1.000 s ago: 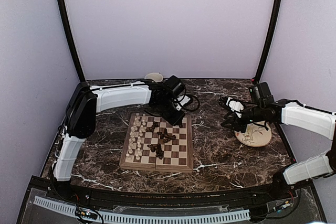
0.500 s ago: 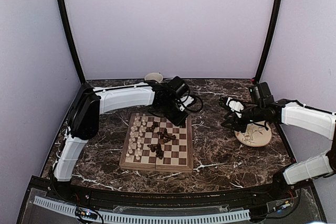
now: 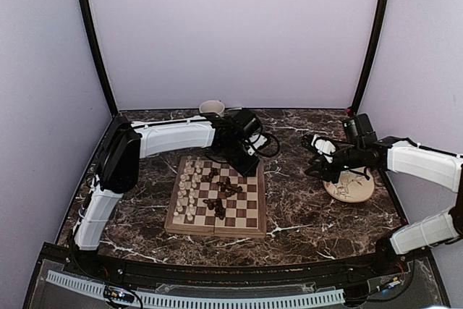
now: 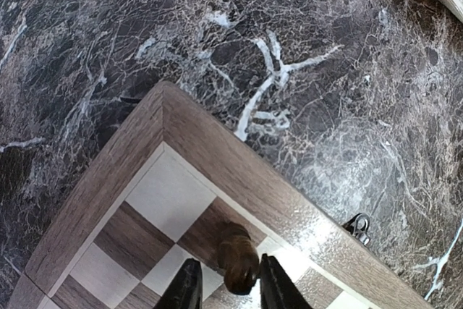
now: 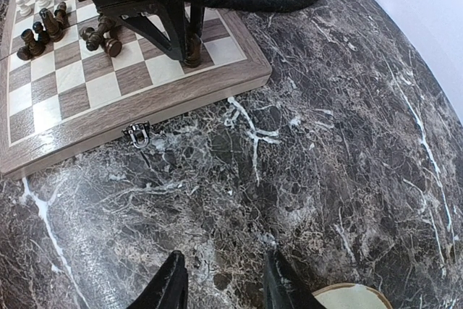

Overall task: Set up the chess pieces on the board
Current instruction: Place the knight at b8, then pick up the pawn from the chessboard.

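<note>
— How many larger things are counted?
— One board (image 3: 214, 231), one cup (image 3: 212, 107) behind the board, and one plate (image 3: 359, 193) to the board's right.
— And the pieces?
— White pieces (image 3: 188, 189) are seen in two columns along the board's left side, and dark pieces (image 3: 223, 192) are bunched at its middle. No exact number can be told. One more dark piece (image 4: 239, 265) is counted at its far right corner.
— Arms?
— Two are counted: a left arm (image 3: 170, 135) and a right arm (image 3: 423, 164).

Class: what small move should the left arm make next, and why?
Probably open the left gripper and lift straight up: the dark piece between its fingers appears to stand on the board beside its corner square, so sideways motion could topple it.
</note>
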### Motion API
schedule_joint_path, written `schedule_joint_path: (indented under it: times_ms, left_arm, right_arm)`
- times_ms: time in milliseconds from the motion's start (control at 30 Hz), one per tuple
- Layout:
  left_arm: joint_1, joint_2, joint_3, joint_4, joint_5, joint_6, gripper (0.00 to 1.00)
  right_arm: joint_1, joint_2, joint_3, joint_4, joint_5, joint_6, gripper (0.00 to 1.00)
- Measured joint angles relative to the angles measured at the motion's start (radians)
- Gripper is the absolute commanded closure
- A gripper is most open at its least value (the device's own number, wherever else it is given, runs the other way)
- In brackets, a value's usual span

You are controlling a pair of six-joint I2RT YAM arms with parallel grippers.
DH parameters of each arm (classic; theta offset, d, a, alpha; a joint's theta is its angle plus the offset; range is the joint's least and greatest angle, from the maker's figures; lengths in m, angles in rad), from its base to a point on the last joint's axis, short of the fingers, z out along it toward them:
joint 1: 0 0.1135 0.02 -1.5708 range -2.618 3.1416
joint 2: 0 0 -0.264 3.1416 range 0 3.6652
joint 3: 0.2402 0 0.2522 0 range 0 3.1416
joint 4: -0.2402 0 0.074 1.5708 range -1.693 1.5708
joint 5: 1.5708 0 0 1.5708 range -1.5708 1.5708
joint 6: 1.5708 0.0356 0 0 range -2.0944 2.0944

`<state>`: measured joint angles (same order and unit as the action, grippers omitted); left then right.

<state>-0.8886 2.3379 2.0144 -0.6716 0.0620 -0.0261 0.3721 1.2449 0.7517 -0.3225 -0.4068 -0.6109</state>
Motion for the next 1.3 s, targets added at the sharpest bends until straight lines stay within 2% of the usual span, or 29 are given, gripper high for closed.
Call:
schedule_joint_path:
  times_ms: [767, 1067, 1200, 1300]
  left_arm:
    - [-0.002, 0.009, 0.021, -0.005, -0.039, -0.012, 0.68]
    - [-0.013, 0.002, 0.054, -0.098, -0.033, 0.016, 0.65]
    - [-0.013, -0.079, -0.008, -0.144, -0.053, 0.044, 0.64]
    - [-0.013, -0.211, -0.094, -0.132, -0.081, 0.065, 0.62]
  right_arm:
    - [0.0, 0.006, 0.0, -0.001, 0.0, -0.002, 0.62]
    - [0.0, 0.008, 0.018, -0.032, -0.022, -0.002, 0.6]
    - [0.003, 0.023, 0.097, -0.091, -0.048, 0.0, 0.6]
    - [0.025, 0.041, 0.185, -0.13, -0.052, 0.002, 0.6]
